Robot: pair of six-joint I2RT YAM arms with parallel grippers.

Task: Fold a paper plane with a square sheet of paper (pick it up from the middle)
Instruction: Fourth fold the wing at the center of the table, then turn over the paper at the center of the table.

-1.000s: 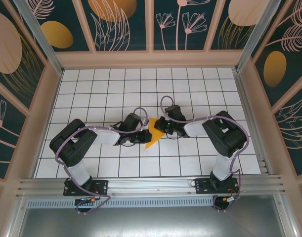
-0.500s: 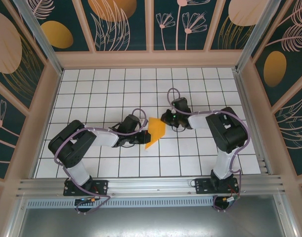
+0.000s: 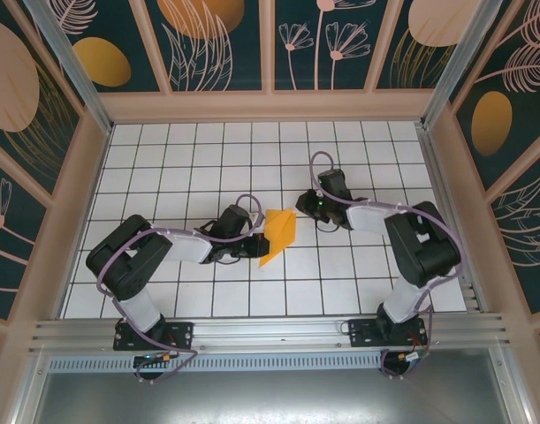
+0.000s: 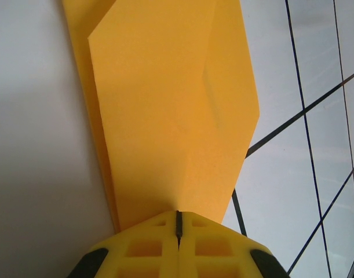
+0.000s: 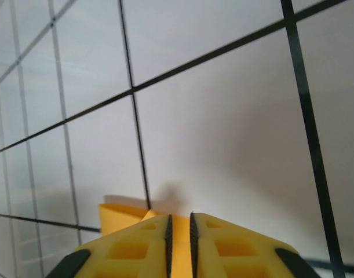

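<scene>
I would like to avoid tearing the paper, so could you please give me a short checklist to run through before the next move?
1. Left gripper shut on the folded sheet of paper: ok.
2. Right gripper holding nothing, its jaws slightly apart: ok.
3. Right gripper apart from the sheet: cannot tell; a paper corner shows right beside it in the right wrist view.
4. Fold layers lined up: cannot tell; an under layer peeks out along one edge.
5. Sheet lying flat on the table: cannot tell.
</scene>
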